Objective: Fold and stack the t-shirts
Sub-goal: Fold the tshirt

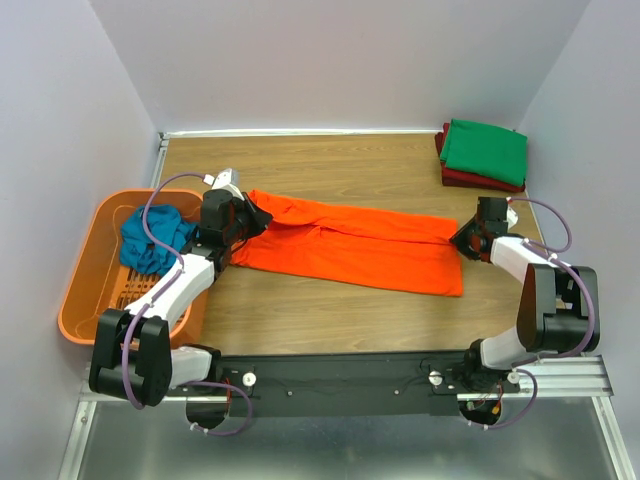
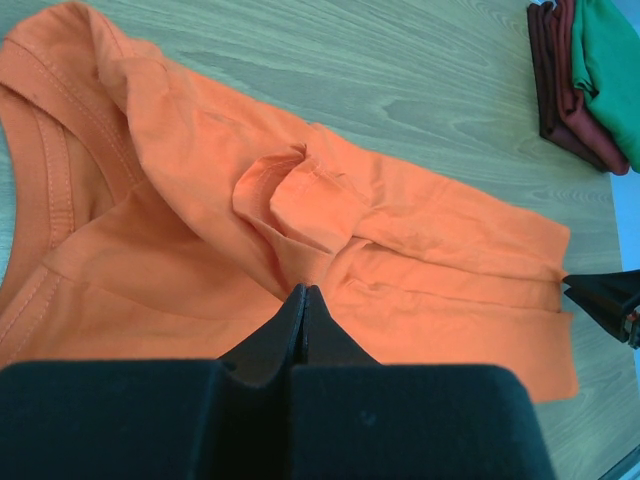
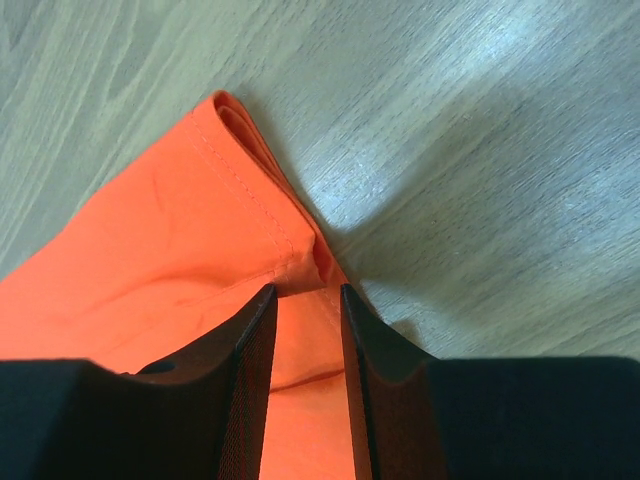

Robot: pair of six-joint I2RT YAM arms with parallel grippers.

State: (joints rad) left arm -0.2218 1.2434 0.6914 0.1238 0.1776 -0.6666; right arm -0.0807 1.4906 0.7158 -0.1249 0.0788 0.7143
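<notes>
Orange t-shirt [image 1: 350, 245]: folded lengthwise into a long band, flat across the middle of the wooden table [image 1: 330, 160], collar end at the left.

Left gripper [image 2: 305, 290]: jaws pressed together, tips at a raised fold near the collar; whether cloth is caught cannot be told.

Right gripper [image 3: 306, 290]: jaws apart, straddling the hem corner.

Green t-shirt [image 1: 485, 150]: folded, on the dark red t-shirt [image 1: 480, 180], far right corner.

Teal-blue t-shirt [image 1: 155, 240]: crumpled in the orange plastic basket [image 1: 85, 290], at the table's left.
</notes>
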